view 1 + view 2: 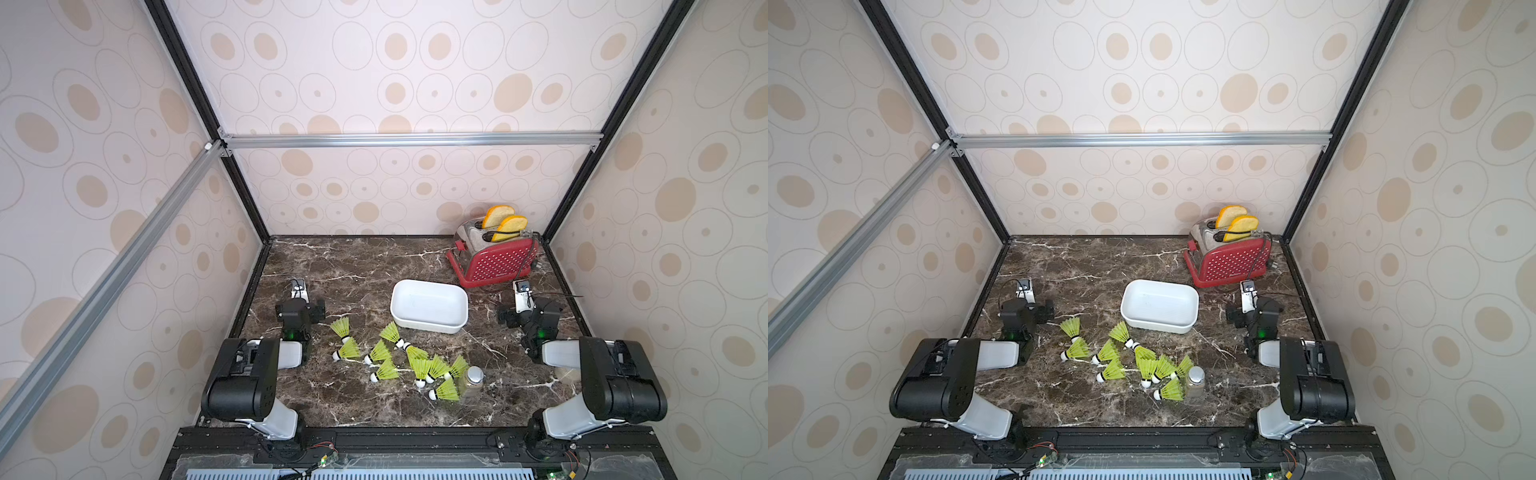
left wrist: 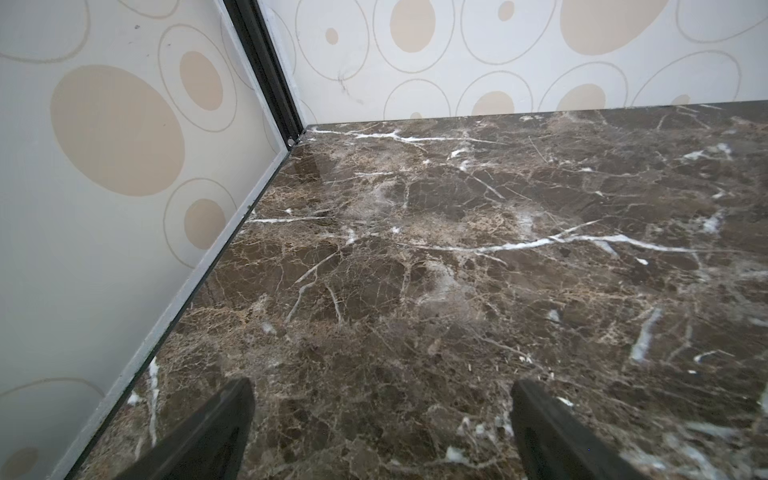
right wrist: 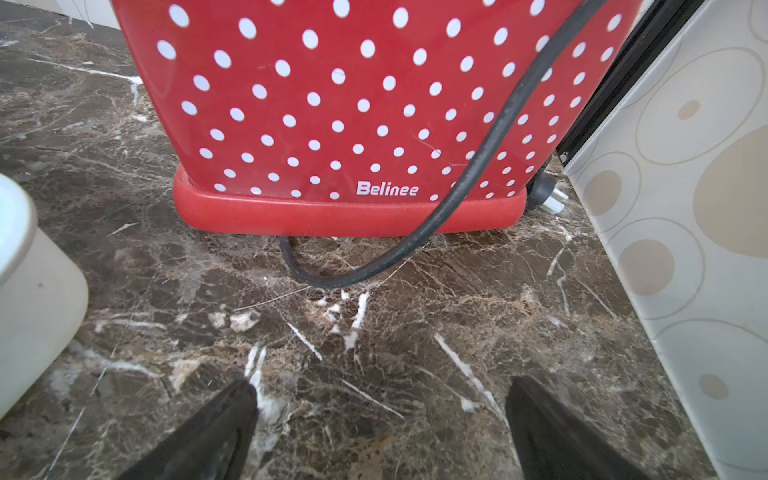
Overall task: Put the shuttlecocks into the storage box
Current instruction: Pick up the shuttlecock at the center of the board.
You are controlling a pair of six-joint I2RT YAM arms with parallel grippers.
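Ten neon yellow-green plastic shuttlecocks (image 1: 422,365) are scattered on the dark marble tabletop (image 1: 353,270), all on the near side of the shallow white plastic storage box (image 1: 428,326), which is seen empty. The left gripper (image 2: 380,384) and right gripper (image 3: 381,382) are spread wide, with nothing held. The leftmost shuttlecock (image 1: 341,328), white tip pointing near, lies right of and nearer than the left gripper, judged its closest pick.

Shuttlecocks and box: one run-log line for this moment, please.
storage box: empty | shuttlecocks: all loose on table | left gripper: open, empty | right gripper: open, empty
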